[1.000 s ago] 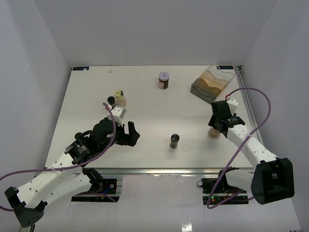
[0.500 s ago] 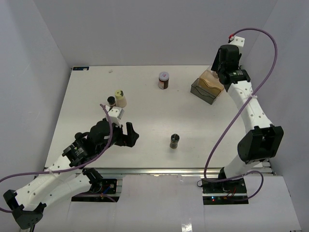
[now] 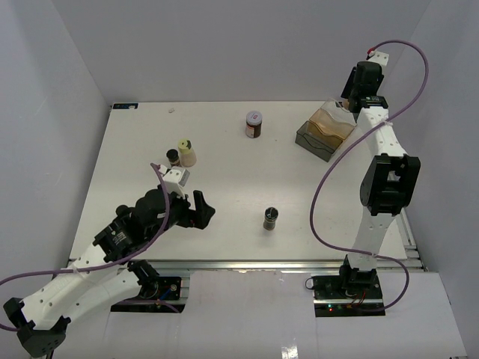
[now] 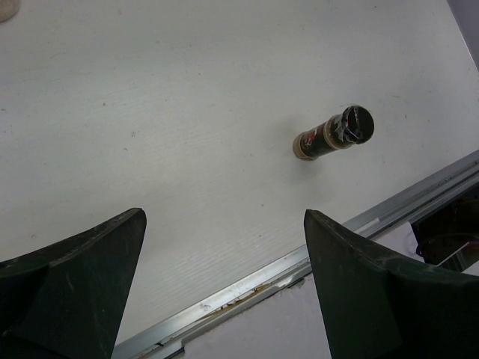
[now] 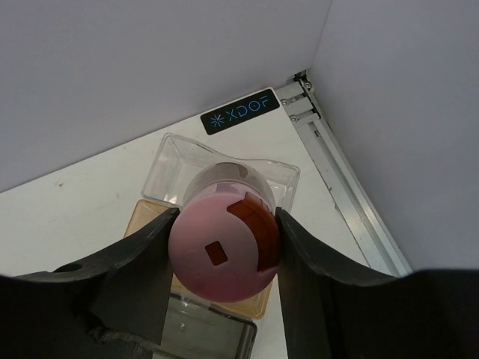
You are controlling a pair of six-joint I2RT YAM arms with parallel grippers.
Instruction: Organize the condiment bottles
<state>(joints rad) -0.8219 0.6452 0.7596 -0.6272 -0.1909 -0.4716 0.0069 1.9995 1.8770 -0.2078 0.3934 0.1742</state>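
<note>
Clamping jar (image 5: 224, 258) in right gripper (image 5: 224, 228), long axis pointing down at tray (image 5: 176, 153) in line below. Holding left gripper (image 4: 223, 224) wide and empty, well apart from tray, facing bottle (image 4: 333, 133).

Overhead camera sees the whole table (image 3: 224, 149); close left wrist shares its black-capped bottle (image 3: 270, 218), right wrist its tray (image 3: 327, 129).

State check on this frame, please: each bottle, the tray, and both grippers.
Left gripper: open, empty.
Right gripper: shut on pink-capped bottle, held above the tray.
Tray: at back right, no bottle seen inside.
Black-capped bottle: upright, free.
Light-capped jar: upright, free.
Cream bottle: upright.
Small dark bottle: upright, beside the cream one.
</note>
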